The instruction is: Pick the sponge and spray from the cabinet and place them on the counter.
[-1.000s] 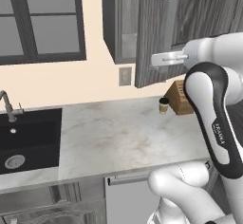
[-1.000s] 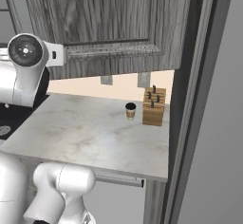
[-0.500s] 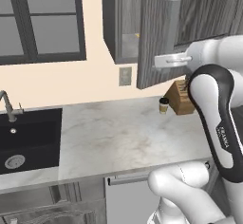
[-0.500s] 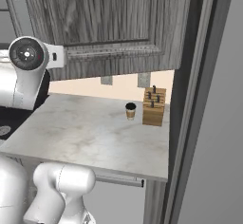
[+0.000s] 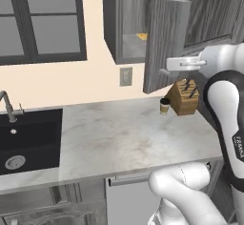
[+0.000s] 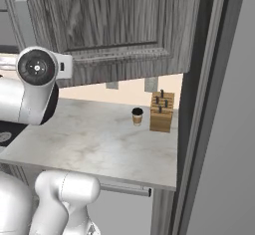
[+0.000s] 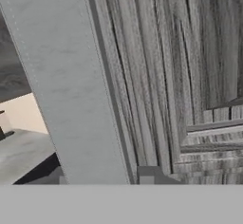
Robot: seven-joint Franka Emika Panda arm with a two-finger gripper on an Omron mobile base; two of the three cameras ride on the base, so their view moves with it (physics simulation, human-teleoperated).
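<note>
I had the gripper [image 5: 167, 65] clamped on the cabinet [image 5: 190, 24] door handle [image 5: 177, 28], upper right of frame.

"FRANKA" lettering, vertical, on arm [image 5: 237, 145]

There is one counter [image 5: 124, 138], one sink [image 5: 28, 138], one faucet [image 5: 7, 106], one paper cup [image 5: 164, 106], one knife block [image 5: 185, 97], one wall cabinet [image 5: 167, 24] and one wall outlet [image 5: 126, 76].
</note>
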